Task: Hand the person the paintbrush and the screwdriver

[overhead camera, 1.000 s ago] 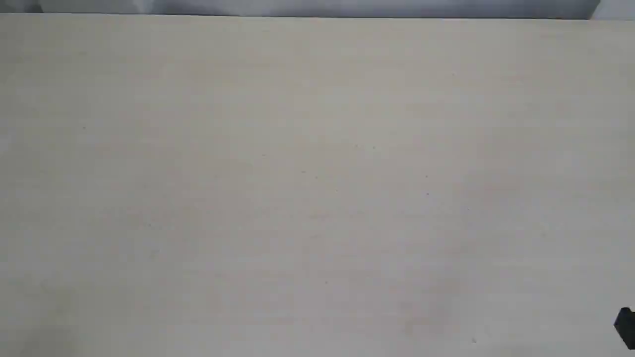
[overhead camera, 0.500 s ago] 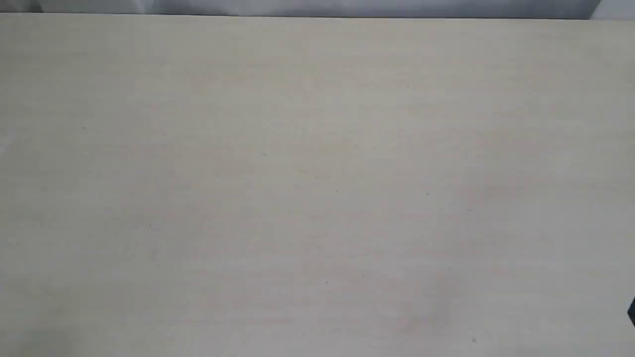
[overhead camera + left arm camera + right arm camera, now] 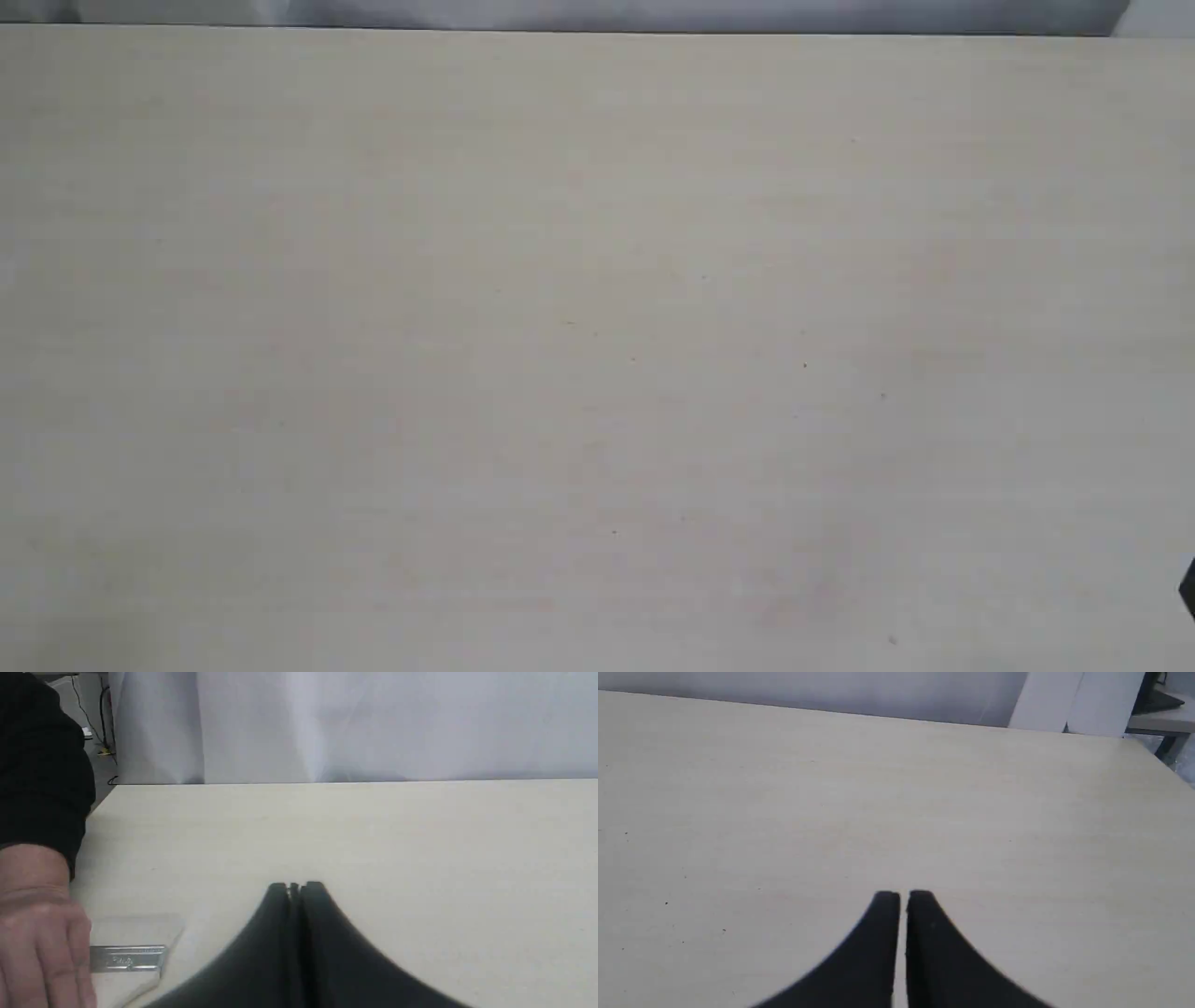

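The left gripper (image 3: 295, 887) has its jaws pressed together on nothing. The right gripper (image 3: 903, 897) shows only a thin slit between its jaws and is also empty. I judge both idle because the paintbrush (image 3: 127, 957) lies flat on the table (image 3: 373, 835) near the left gripper, under the person's hand (image 3: 39, 942), so that handover looks done. The hand hides the handle, and the bristles blur into the tabletop. No screwdriver shows anywhere. The exterior view holds only a black sliver (image 3: 1188, 590) at four o'clock, too cut off to identify.
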Action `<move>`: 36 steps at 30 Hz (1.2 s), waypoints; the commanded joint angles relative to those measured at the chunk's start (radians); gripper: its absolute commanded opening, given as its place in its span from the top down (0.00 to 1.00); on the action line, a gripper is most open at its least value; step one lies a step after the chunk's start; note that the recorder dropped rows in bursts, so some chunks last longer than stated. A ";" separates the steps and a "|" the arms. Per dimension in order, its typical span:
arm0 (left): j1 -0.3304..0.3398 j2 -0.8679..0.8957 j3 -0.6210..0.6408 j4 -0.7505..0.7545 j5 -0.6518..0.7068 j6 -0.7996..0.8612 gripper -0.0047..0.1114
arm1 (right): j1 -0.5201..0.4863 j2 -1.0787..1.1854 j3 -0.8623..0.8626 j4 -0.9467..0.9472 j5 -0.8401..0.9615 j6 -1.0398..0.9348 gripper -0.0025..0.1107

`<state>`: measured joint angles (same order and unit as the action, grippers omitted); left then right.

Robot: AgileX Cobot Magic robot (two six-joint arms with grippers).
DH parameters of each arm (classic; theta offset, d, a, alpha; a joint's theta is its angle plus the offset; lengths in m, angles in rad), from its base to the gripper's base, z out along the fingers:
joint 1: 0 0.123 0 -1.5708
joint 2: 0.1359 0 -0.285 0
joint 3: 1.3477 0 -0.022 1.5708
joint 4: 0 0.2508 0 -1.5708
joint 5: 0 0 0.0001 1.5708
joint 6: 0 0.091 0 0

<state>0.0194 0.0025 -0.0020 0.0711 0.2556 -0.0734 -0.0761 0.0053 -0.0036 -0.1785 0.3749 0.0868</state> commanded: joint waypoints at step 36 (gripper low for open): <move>-0.008 -0.002 0.002 -0.004 -0.005 -0.002 0.96 | -0.003 -0.005 0.004 0.066 -0.012 -0.087 0.94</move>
<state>0.0194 0.0025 -0.0020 0.0711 0.2556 -0.0734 -0.0761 0.0053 -0.0036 -0.1164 0.3749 0.0088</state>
